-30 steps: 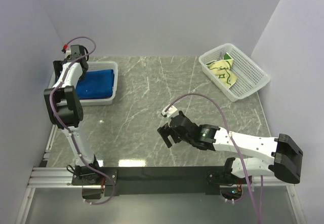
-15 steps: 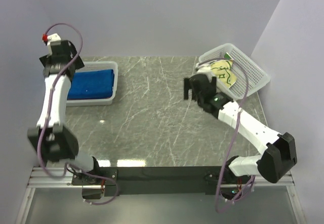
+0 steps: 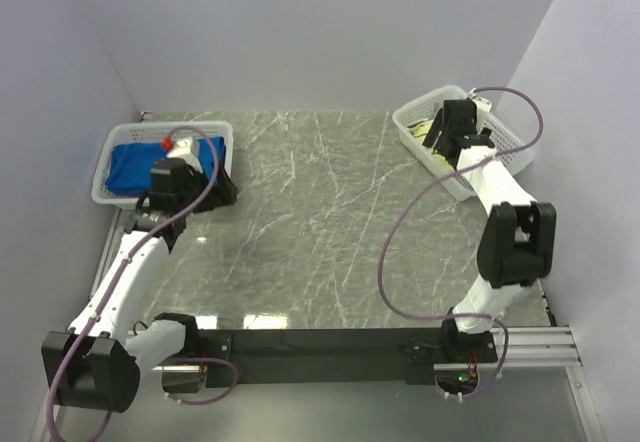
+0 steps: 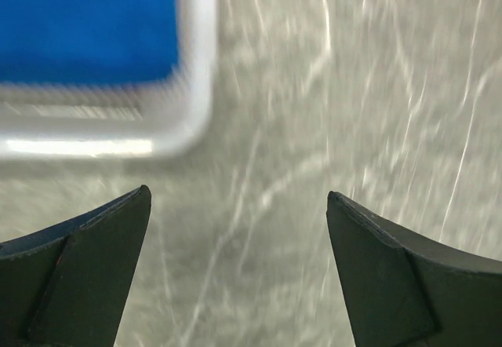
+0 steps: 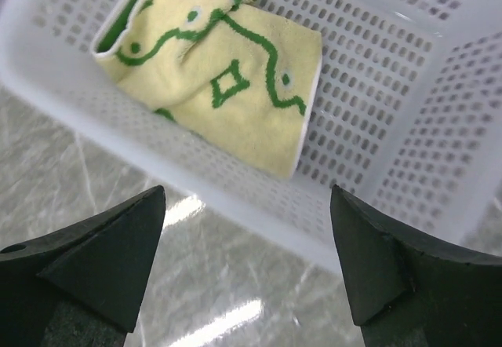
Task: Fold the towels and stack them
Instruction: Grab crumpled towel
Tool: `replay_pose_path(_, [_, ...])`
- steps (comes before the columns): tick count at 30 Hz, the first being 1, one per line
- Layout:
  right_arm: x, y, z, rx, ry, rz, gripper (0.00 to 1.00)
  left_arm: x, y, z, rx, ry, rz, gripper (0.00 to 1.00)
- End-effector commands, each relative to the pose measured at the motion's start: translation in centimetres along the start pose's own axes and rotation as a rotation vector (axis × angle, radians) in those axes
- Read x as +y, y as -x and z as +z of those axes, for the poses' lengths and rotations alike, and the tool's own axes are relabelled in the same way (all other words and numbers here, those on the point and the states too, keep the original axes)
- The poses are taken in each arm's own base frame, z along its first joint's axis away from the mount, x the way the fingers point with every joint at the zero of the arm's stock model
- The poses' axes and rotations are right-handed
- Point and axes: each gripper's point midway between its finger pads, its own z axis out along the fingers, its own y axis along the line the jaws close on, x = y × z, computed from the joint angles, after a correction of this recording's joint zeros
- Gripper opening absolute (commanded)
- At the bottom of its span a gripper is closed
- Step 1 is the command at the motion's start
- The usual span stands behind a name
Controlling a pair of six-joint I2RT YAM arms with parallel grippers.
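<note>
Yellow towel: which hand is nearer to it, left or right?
Right. The right hand is above the rim of the basket holding the yellow towel; the left hand is across the table, by the blue towel.

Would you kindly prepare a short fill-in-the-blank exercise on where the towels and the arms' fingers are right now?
1. The yellow towel with green motifs lies inside a white ____.
2. The towel in the left basket is ____ in colour.
3. The left fingers and the right fingers both stand ____, holding nothing.

Missing words: basket; blue; open.
</note>
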Motion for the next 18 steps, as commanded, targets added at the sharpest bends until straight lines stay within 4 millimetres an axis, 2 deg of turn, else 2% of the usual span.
replay_pose_path(1, [1.5, 1.7, 3.0, -0.009, 0.051, 0.066, 0.91, -2.7, -1.9, 0.0, 0.018, -0.146, 0.037, 0.99])
replay_pose_path(2, [1.8, 0.6, 4.7, 0.029, 0.057, 0.064, 0.91, -2.6, -2.6, 0.1, 0.038, -0.142, 0.043, 0.99])
replay_pose_path(4, [1.6, 1.4, 6.5, 0.034, 0.063, 0.097, 0.89, -3.0, -3.1, 0.3, 0.052, -0.147, 0.055, 0.99])
replay_pose_path(5, [1.5, 0.2, 8.2, 0.07, 0.054, 0.096, 0.88, -3.2, -3.4, 0.3, 0.061, -0.156, 0.057, 0.99])
replay_pose_path(7, [1.5, 0.8, 9.6, 0.073, 0.068, 0.122, 0.87, -3.3, -3.6, 0.6, 0.073, -0.163, 0.057, 0.99])
replay_pose_path(8, [1.3, -0.3, 10.9, 0.098, 0.059, 0.119, 0.87, -3.3, -3.8, 0.7, 0.081, -0.166, 0.058, 0.99])
replay_pose_path(9, [1.2, 0.3, 11.4, 0.095, 0.061, 0.127, 0.87, -3.3, -4.0, 0.9, 0.092, -0.165, 0.058, 1.0])
replay_pose_path(10, [1.1, -0.8, 12.5, 0.121, 0.053, 0.125, 0.86, -3.1, -4.4, 1.2, 0.109, -0.157, 0.059, 0.99])
replay_pose_path(12, [1.1, -0.4, 13.4, 0.12, 0.055, 0.124, 0.86, -2.9, -4.7, 1.4, 0.126, -0.147, 0.06, 0.99])
replay_pose_path(14, [0.7, -1.8, 14.7, 0.16, 0.04, 0.117, 0.85, -2.7, -5.1, 1.9, 0.142, -0.14, 0.062, 0.99])
replay_pose_path(15, [0.9, -1.3, 15.0, 0.16, 0.046, 0.123, 0.85, -2.6, -5.1, 1.9, 0.147, -0.135, 0.063, 0.99])
replay_pose_path(16, [1.0, -1.9, 15.3, 0.187, 0.052, 0.118, 0.84, -2.5, -5.4, 2.1, 0.157, -0.127, 0.061, 0.99])
replay_pose_path(17, [0.9, -3.0, 16.2, 0.217, 0.047, 0.113, 0.8, -2.3, -5.5, 2.3, 0.163, -0.12, 0.061, 1.0])
replay_pose_path(18, [1.2, -2.6, 16.5, 0.218, 0.056, 0.115, 0.77, -2.2, -5.7, 2.4, 0.169, -0.111, 0.06, 0.99])
